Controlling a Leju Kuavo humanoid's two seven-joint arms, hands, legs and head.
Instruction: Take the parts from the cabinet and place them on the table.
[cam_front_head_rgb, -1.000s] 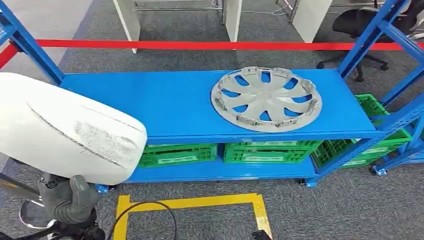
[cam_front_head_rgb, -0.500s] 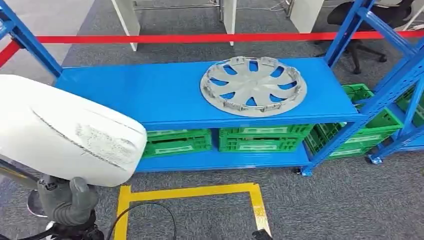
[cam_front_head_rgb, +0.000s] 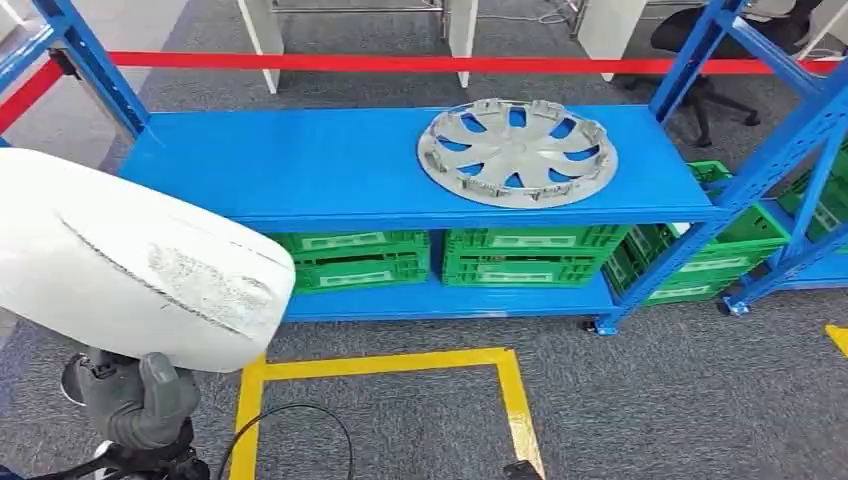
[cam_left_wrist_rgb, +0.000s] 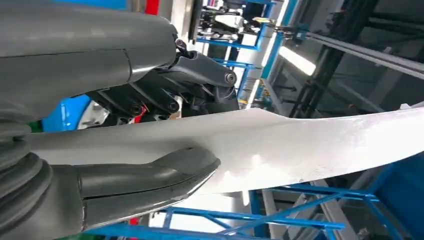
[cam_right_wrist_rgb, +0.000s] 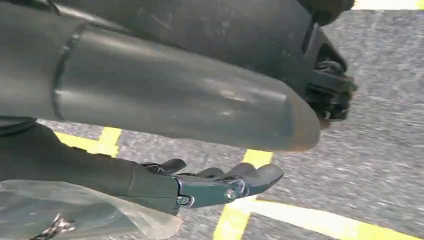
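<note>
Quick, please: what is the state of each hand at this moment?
Left hand: holds the white panel.
Right hand: open, holding nothing, hanging over the floor.

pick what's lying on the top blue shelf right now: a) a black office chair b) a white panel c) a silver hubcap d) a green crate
c: the silver hubcap lies flat on the top blue shelf, while the green crates sit on the lower level and the left robot hand holds the white panel in front of the rack.
</note>
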